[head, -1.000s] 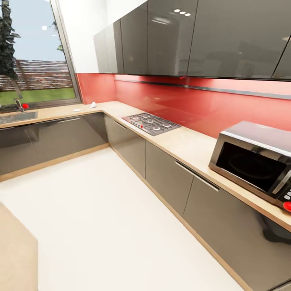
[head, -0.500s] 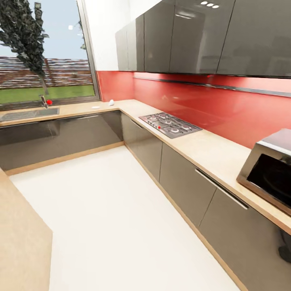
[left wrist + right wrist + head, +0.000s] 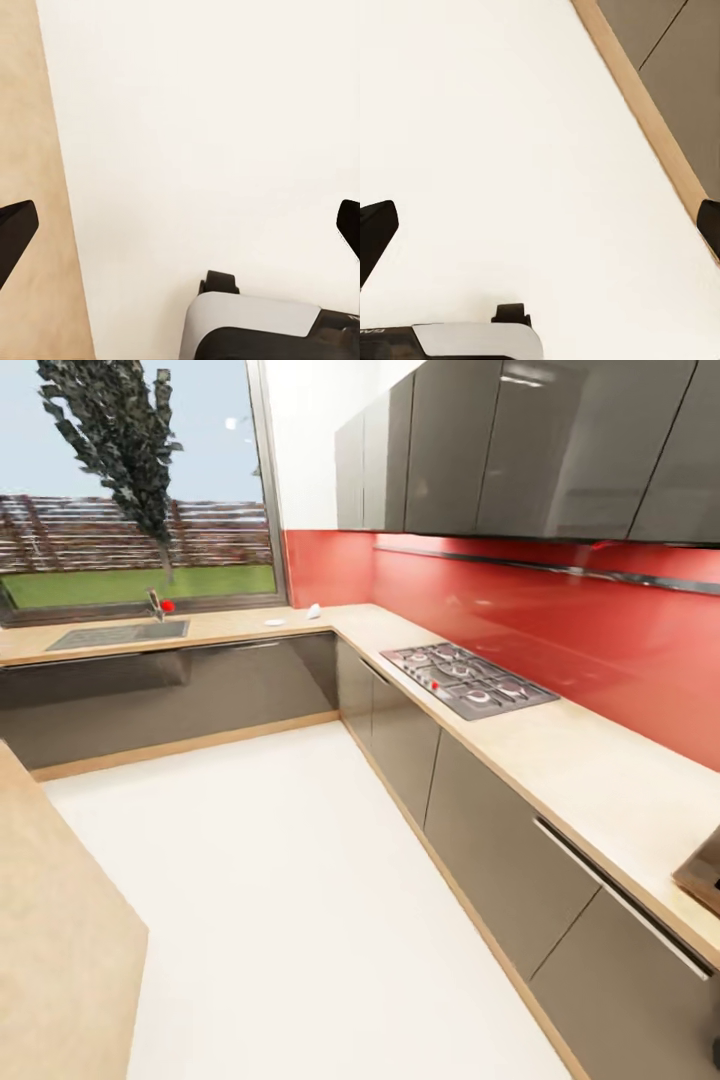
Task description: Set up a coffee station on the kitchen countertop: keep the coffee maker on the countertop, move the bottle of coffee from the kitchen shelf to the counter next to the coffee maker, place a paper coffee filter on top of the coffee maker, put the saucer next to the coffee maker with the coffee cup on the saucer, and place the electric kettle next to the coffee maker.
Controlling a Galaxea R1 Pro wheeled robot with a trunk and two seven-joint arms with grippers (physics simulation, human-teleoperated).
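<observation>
Your task's things are far off: on the kitchen countertop [image 3: 230, 626], at the far corner just right of the window [image 3: 130, 490], lie a flat white disc that reads as the saucer [image 3: 274, 622] and, just beyond it to the right, a small white shape [image 3: 313, 610] too small to tell for cup or filter. Both lie ahead and a little left of centre in the head view, well apart from both arms, so the coming move is a drive across the floor, not a reach. Neither arm is clearly nearer from here; the corner sits roughly between them. The left gripper [image 3: 180, 225] hangs over the white floor [image 3: 280, 880] with its dark fingertips [image 3: 15, 229] wide apart and nothing between them; the right gripper [image 3: 540, 225] is likewise spread and empty, looking down at floor beside the wooden plinth [image 3: 649, 112] of the grey cabinets [image 3: 490, 850]. The sink [image 3: 118, 633] is inset at the far left of the worktop under the window, with a tap bearing a red knob [image 3: 167, 605] behind it; the gas hob [image 3: 468, 678] lies on the right run of counter, below the red backsplash [image 3: 560, 640]. A corner of another light-wood surface [image 3: 50, 930] juts in near your left side, so I judge you should keep clear of it as you roll forward. The floor between you and the corner looks open.
</observation>
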